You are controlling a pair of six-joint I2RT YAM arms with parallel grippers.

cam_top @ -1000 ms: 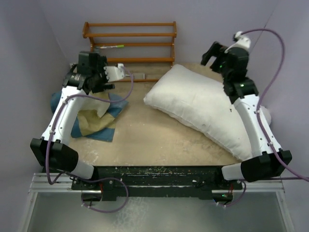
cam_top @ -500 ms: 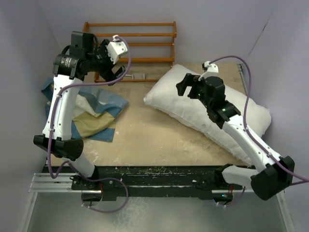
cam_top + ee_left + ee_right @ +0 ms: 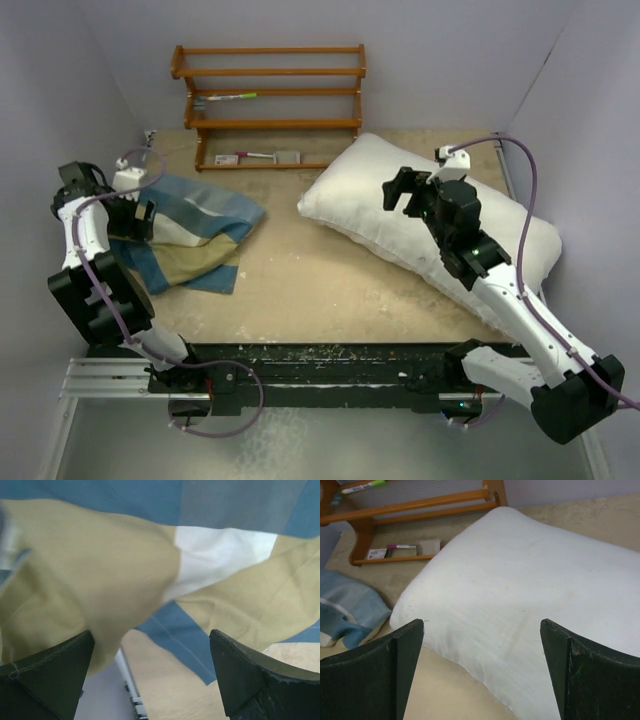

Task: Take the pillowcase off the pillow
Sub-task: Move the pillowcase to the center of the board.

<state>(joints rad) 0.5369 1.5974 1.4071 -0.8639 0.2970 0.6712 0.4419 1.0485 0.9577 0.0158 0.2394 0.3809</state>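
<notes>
The pillowcase [image 3: 195, 232] lies crumpled flat on the left of the table, in tan, cream and blue blocks, apart from the pillow. It fills the left wrist view, pillowcase [image 3: 100, 565]. The plain white pillow [image 3: 360, 190] lies bare at the right, running diagonally. My left gripper [image 3: 135, 215] hovers at the pillowcase's left edge, open, and in its wrist view the left gripper [image 3: 151, 635] has nothing between its fingers. My right gripper [image 3: 403, 190] hangs open above the pillow's middle. In its own view the right gripper [image 3: 481, 622] holds nothing and looks down on the pillow [image 3: 530, 575].
A wooden rack [image 3: 270, 100] stands against the back wall with a pen and small items on its shelves. Purple walls close in the left and right sides. Bare tan tabletop [image 3: 300, 280] lies between the fabric and the cushion.
My left arm has swung from up by the rack down to the far left over the pillowcase. My right arm came from the back right to above the pillow. Both grippers stayed open.
</notes>
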